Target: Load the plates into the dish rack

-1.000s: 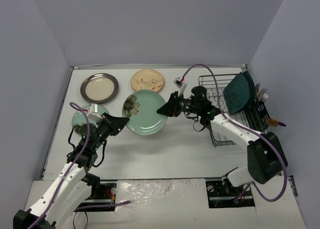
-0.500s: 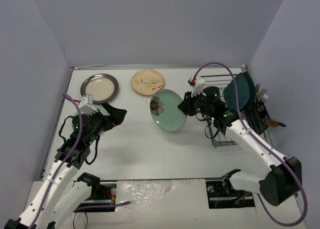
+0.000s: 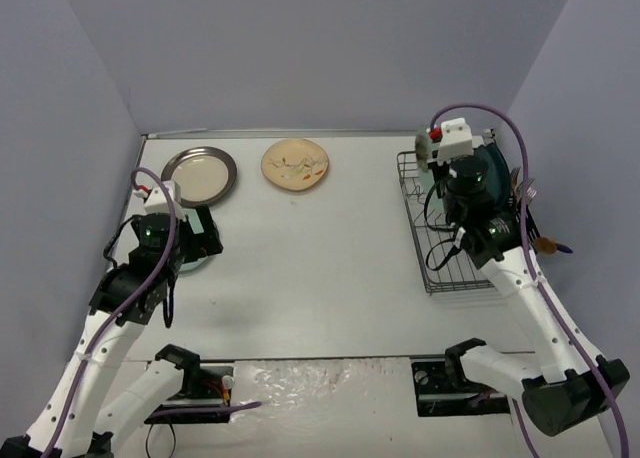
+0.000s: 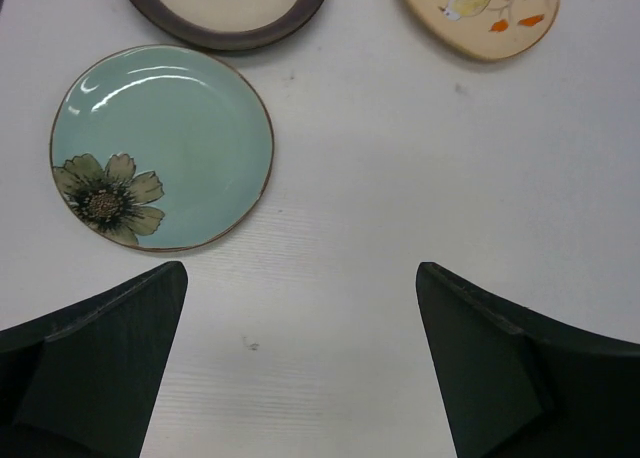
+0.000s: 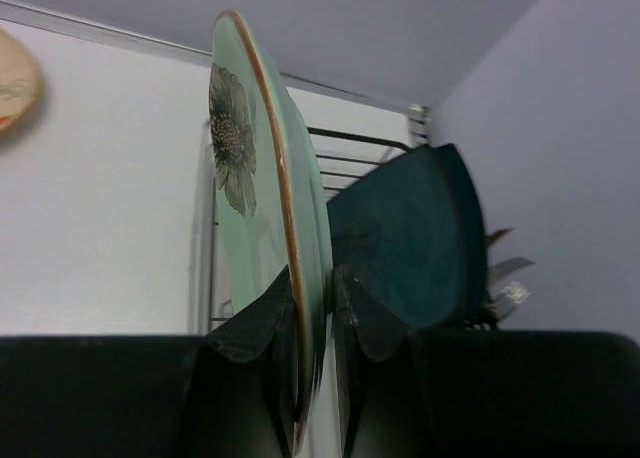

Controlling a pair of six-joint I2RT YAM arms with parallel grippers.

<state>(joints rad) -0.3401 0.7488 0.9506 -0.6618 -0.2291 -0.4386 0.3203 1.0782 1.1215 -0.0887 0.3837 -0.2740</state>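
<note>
My right gripper [image 5: 315,278] is shut on the lower rim of a pale mint-green plate with a flower [image 5: 250,168]. It holds the plate on edge over the left part of the dish rack [image 3: 440,270], beside a dark teal plate [image 5: 415,228] standing in the rack. In the top view the right gripper [image 3: 447,178] hangs above the rack's far end. My left gripper [image 4: 300,270] is open and empty above bare table. Just ahead of it, to the left, a second mint flower plate [image 4: 165,143] lies flat. Beyond lie a cream plate with a dark rim [image 3: 199,174] and a cream floral plate [image 3: 295,164].
Cutlery [image 3: 525,213] stands in the holder on the rack's right side. Purple walls close in the table at the back and both sides. The right arm's cable [image 3: 480,113] loops above the rack.
The right arm has carried the mint plate from mid-table to the rack and turned it on edge. The left gripper let go, opened wide and drew back left over the other mint plate.
</note>
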